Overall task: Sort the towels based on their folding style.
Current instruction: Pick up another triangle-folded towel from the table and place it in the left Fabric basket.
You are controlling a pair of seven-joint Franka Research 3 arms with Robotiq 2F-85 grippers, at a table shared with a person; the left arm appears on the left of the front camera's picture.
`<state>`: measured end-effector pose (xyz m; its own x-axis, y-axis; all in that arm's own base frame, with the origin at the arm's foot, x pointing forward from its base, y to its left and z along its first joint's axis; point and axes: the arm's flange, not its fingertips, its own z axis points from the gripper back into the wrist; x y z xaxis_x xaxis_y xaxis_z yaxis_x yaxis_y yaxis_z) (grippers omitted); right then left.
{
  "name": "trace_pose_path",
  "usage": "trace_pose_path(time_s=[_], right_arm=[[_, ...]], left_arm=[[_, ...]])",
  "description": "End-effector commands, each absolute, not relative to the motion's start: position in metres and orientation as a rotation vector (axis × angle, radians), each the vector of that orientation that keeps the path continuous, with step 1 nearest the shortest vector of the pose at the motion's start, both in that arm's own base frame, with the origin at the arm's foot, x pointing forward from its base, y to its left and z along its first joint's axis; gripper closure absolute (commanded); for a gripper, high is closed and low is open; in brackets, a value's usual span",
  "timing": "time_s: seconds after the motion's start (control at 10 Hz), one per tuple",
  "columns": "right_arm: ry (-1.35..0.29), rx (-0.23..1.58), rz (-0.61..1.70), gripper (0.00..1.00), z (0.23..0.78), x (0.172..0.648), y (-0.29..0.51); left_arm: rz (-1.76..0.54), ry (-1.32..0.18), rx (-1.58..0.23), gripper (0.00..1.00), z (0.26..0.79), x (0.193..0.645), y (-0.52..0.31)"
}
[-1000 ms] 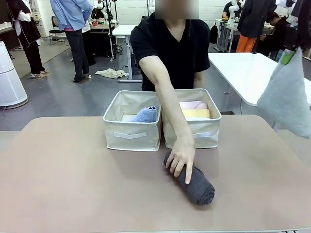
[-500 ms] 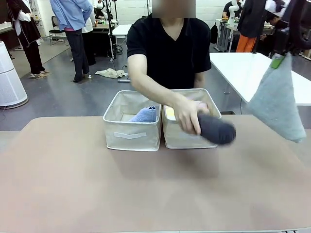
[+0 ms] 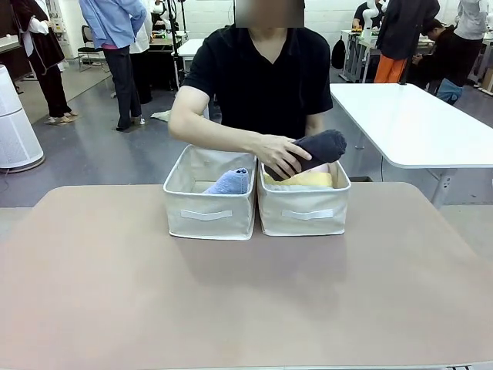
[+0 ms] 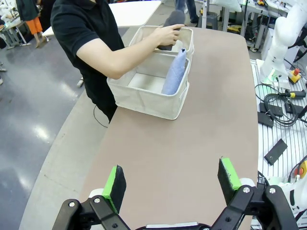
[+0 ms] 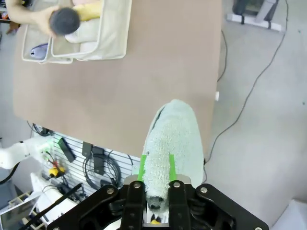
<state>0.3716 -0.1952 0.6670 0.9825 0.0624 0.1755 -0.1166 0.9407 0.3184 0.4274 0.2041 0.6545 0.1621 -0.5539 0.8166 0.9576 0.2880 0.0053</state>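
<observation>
Towels here are told from the robot's side outward. The pale teal-grey towel (image 5: 173, 136) hangs down from the robot's right hand (image 5: 157, 166). That hand's green pads are pressed together on the towel's upper end. In the right wrist view the cloth drapes over the near right corner of the surface (image 3: 246, 293) and the floor beside it, clear of the tabletop.

The robot's left hand (image 4: 171, 179) is held over the left end of the surface. Its fingers are spread wide and there is nothing between them.

Toward the far edge, about midway along it, two cream fabric bins stand side by side with their walls touching.

- **Left bin (image 3: 206, 214):** it holds the lavender-blue towel (image 3: 231, 183), which leans against the wall shared with its neighbour.
- **Right bin (image 3: 304, 216):** it holds the yellow towel (image 3: 316, 179), which lies across it just below the rim. A strip of pink shows behind the yellow towel, too little to make out its shape.

Above the right bin, the person's hand (image 3: 281, 156) grips the dark grey towel (image 3: 317, 146). It is a rolled cylinder, tilted, with its lower end at the bin's rim over the yellow towel and its other end raised toward the far right. The person stands at the far edge behind the bins, forearm reaching across the left bin's back corner.
</observation>
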Motion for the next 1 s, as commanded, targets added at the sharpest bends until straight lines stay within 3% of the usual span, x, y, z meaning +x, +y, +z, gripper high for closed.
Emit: trace_pose_path(time_s=[0.0,0.9], right_arm=[[-0.183,0.316,0.129,0.84,0.661,0.387,-0.166],[-0.052,0.201,0.394,0.84,0.679,0.492,-0.003]], left_arm=[[-1.185,-0.831,-0.609,0.0,0.655,0.425,0.203],[-1.185,-0.831,-0.609,0.0,0.655,0.425,0.203]])
